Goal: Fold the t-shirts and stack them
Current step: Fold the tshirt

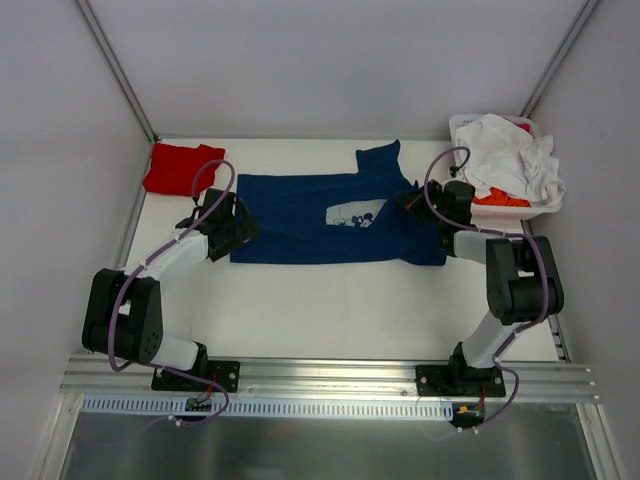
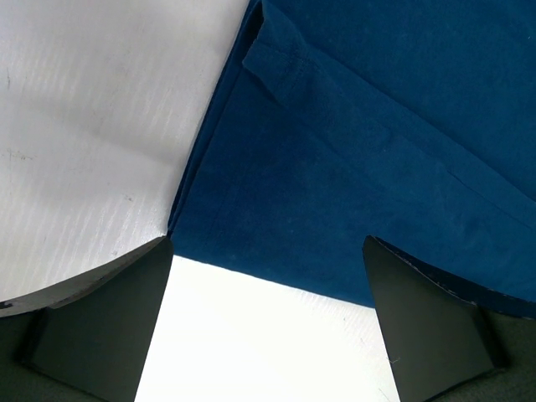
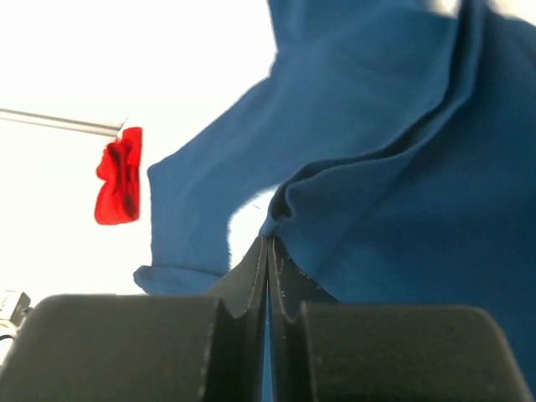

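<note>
1. Ribbed aluminium rail [image 1: 330, 375] runs along the near edge with both black arm bases bolted on. Beyond it is the matte white table [image 1: 330, 310].
2. Far-left corner: red t-shirt [image 1: 180, 167], soft cloth folded to a rough rectangle, lying flat. It sits near the navy one but not touching it.
3. Left claw [image 2: 268, 251]: jaws wide, nothing gripped. Its black, wedge-shaped fingers [image 2: 109, 327] straddle the navy shirt's left corner. Can't tell whether they touch the cloth.
4. Navy t-shirt [image 1: 330, 215]: mid-table between the two arms.
   - It is spread flat as a wide rectangle with a straight near edge.
   - The pale print [image 1: 352, 214] shows near the centre.
   - One sleeve [image 1: 380, 158] pokes toward the back wall.
   - Left wrist view shows matte knit, doubled layers along the left edge, and a small hemmed flap.
5. Right claw [image 3: 268, 247]: clamped shut on a raised fold of navy cloth at the shirt's right side. Creases fan out from the pinch, and the fabric lifts into a soft ridge above the tips.
6. Far-right corner: white plastic basket [image 1: 545, 208] with a rounded rim.
   - A crumpled white t-shirt [image 1: 510, 150] is heaped over it and spills past the edge.
   - An orange t-shirt [image 1: 500, 197] is bunched underneath, only partly visible.
</note>
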Robot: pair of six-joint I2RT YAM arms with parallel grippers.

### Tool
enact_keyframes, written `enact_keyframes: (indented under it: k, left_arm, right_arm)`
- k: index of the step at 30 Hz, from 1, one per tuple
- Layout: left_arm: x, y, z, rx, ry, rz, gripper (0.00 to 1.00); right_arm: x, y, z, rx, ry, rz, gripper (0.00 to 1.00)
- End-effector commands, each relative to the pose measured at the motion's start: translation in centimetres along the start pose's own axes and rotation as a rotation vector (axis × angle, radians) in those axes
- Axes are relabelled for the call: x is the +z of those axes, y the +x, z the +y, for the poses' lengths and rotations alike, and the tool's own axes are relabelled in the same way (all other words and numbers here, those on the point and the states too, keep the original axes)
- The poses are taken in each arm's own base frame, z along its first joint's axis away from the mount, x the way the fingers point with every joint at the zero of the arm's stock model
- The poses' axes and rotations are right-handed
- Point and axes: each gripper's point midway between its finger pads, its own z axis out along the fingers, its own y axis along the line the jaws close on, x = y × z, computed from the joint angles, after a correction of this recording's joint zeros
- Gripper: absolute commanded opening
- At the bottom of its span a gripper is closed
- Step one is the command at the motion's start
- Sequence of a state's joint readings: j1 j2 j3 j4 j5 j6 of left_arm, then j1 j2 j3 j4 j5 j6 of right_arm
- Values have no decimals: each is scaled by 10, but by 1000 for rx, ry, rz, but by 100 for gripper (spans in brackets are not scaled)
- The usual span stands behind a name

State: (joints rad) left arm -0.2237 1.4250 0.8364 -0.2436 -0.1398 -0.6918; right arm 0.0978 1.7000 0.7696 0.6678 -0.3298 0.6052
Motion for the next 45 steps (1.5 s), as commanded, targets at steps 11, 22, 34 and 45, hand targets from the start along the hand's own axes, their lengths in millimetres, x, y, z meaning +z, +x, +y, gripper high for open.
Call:
enact_keyframes:
  k: [11, 22, 34, 45]
  left_arm:
    - [3, 0, -1, 9, -18, -9, 99]
    - [4, -6, -6, 15, -13, -14, 99]
    - [40, 15, -14, 26, -7, 104, 99]
    - [22, -6, -38, 33, 86, 54, 99]
  right_arm:
    - [60, 5, 17, -18, -42, 82, 6]
    - [56, -4, 23, -53, -34, 69, 41]
    - [43, 28, -6, 67, 12, 103, 41]
    - [30, 61, -14, 125, -35, 169, 40]
